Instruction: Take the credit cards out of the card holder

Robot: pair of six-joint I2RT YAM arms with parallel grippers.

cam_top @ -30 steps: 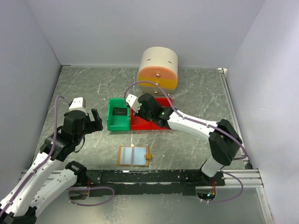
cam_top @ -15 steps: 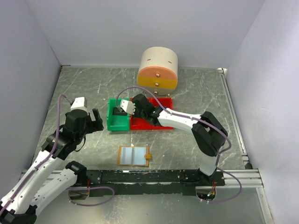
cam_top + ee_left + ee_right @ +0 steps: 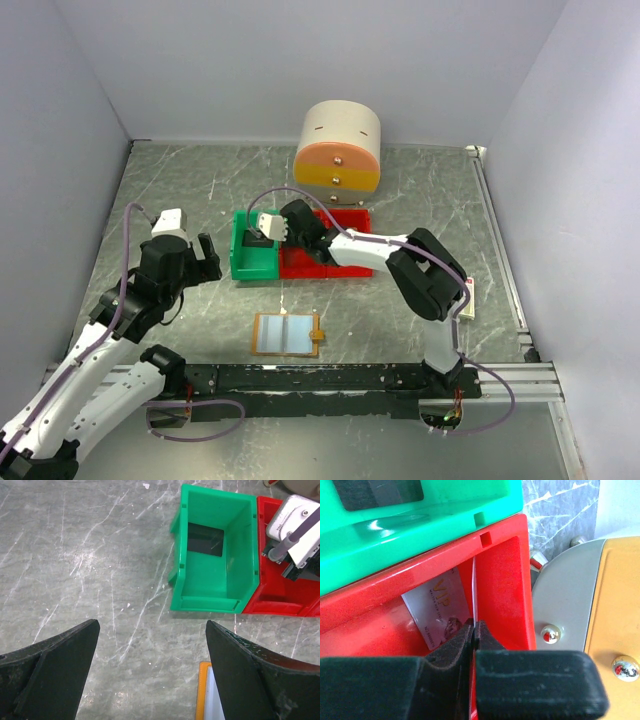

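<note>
The card holder (image 3: pixel 287 334) lies open on the table, pale blue inside with an orange rim; its corner shows in the left wrist view (image 3: pixel 202 695). My right gripper (image 3: pixel 474 626) is shut on a thin credit card (image 3: pixel 473 590), seen edge-on, low over the red bin (image 3: pixel 505 580). A grey-silver card (image 3: pixel 440 607) lies flat in that bin. A dark card (image 3: pixel 205 539) rests in the green bin (image 3: pixel 215 580). My left gripper (image 3: pixel 151 630) hangs open and empty above the table, left of the holder and the green bin.
The green bin (image 3: pixel 254 260) and red bin (image 3: pixel 320 266) stand side by side mid-table. A round drawer unit (image 3: pixel 338 148) with an orange front stands behind them. A small white object (image 3: pixel 468 298) lies near the right wall.
The right arm has folded its elbow inward and its wrist has slid left over the bins, still shut on the card. The left arm has not moved.
</note>
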